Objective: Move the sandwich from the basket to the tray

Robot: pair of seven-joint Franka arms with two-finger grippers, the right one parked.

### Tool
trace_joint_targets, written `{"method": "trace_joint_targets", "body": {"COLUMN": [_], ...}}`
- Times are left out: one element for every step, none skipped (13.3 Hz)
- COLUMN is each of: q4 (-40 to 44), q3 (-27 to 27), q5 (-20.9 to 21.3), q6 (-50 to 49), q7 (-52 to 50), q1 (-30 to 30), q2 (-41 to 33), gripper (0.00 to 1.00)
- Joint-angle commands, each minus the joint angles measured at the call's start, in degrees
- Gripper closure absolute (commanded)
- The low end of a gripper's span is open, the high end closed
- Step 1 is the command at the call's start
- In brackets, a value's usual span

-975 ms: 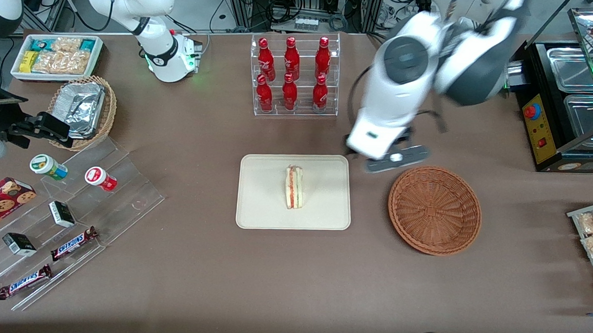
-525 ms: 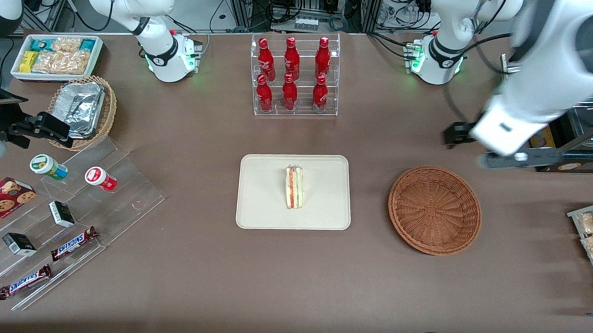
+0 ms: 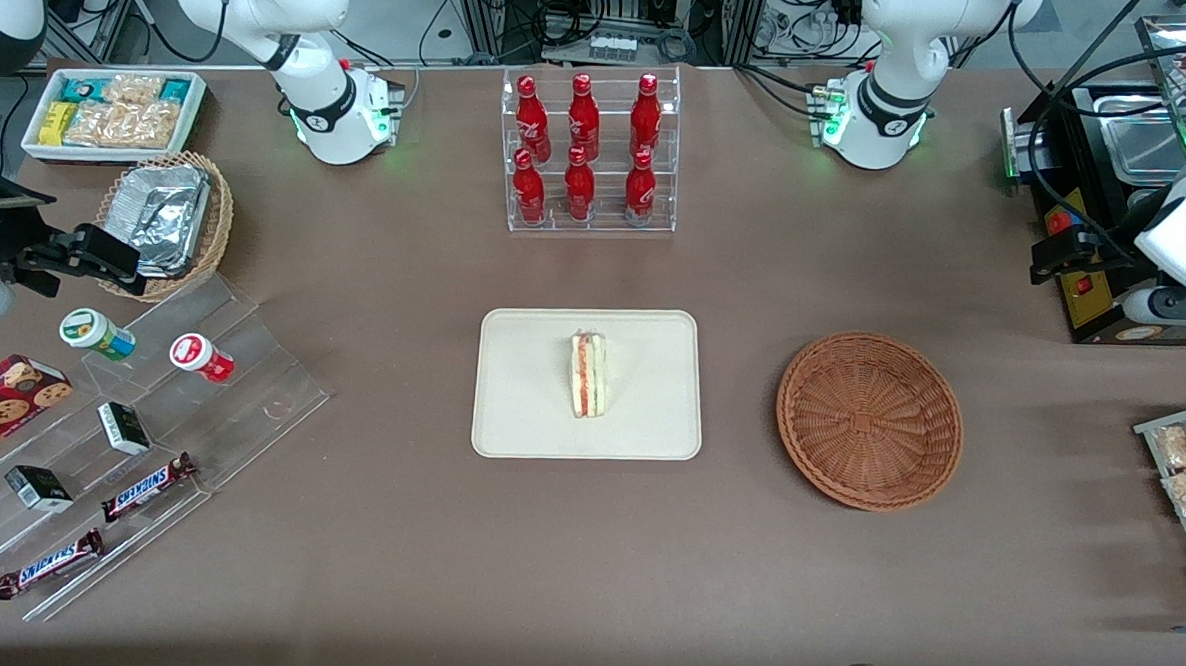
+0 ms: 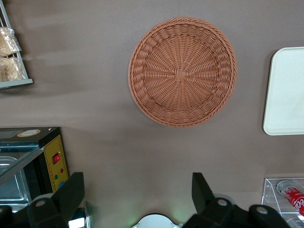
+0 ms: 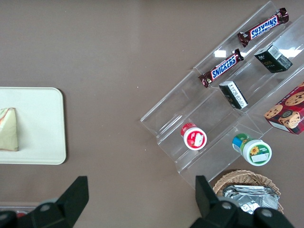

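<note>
On the tray at mid-table your sandwich rests on its side, filling edge up, so the placement looks done. Next along, the basket sits bare, near the tray but apart from it. Toward the working arm's end, your gripper hangs high above the table with fingers spread wide and nothing between them, probably pulled clear to leave the tray unobstructed, though the front view catches only part of it.

glossy white Franka arm with black joint bands, green base light, black two-finger gripper, fingertips wide apart
</note>
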Motion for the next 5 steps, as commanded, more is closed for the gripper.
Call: {"method": "trace_joint_targets", "body": {"q4": [-0.8, -0.3, -0.1, 0.2, 0.2], "q3": [0.9, 0.9, 0.6, 0.5, 0.5], "q5": [-0.9, -0.9, -0.8, -0.4, -0.3], "q6": [-1.1, -1.3, -1.5, -1.6, -1.9], "q7": [0.6, 0.6, 0.3, -0.3, -1.0], "q1": [-0.5, -0.6, -1.2, -1.8, -1.8], "q2": [-1.6, -1.7, -1.7, -1.6, -1.7], "gripper": [0.00, 0.01, 0.01, 0.00, 0.00]}}
